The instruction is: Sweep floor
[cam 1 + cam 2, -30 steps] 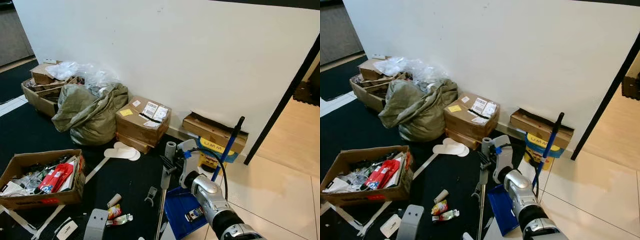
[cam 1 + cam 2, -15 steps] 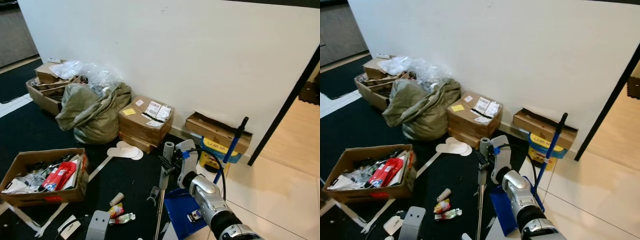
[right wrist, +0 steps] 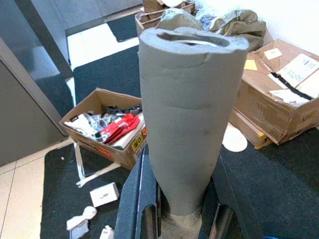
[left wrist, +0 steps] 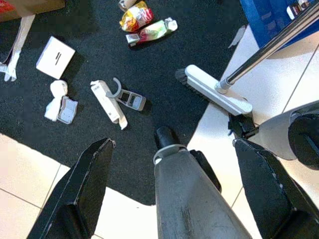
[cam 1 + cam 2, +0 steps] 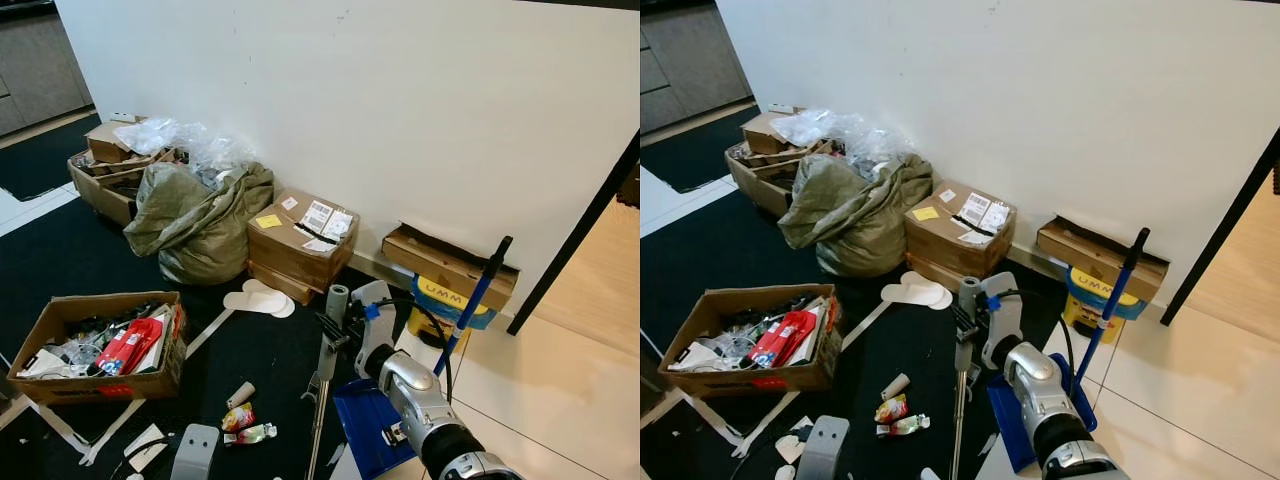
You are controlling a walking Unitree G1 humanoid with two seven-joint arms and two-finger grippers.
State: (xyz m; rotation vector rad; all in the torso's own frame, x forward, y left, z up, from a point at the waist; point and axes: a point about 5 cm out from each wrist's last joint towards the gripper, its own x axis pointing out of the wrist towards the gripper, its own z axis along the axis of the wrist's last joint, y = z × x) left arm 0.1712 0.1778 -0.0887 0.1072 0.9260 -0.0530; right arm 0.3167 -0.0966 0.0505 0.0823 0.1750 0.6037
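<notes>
Since a second ago the whole view has slid: the boxes, sack and wall sit further right, so the head camera has turned left and the clutter itself has not shifted; the right arm keeps its hold on the broom.

By the wall lies a slumped olive-green sack (image 5: 200,222), soft and bulky, and next to it a stack of cardboard boxes (image 5: 300,243) bearing shipping labels too small to read. An open cardboard box of odds and ends (image 5: 100,345) sits on the black mat (image 5: 60,260). A yellow and blue tub (image 5: 447,302) under another carton shows letters that look like "UMM". A blue dustpan (image 5: 368,425) lies on the floor by its long blue handle (image 5: 472,303).

The broom (image 5: 322,400) stands nearly upright, its white brush head (image 4: 212,90) resting on the floor at the mat's edge. I judge it light and stiff in the metal pole, top-heavy to swing, best held high on the grey foam grip (image 3: 187,119), which should not slip.

The right tool (image 5: 340,335) is clamped on that foam grip. The left tool (image 4: 174,199) hangs above the floor with its fingers (image 4: 82,191) spread wide, holding nothing.

Small litter to sweep includes crumpled snack wrappers (image 4: 147,22), a small white box (image 4: 55,57) and a cardboard tube (image 5: 240,394).
</notes>
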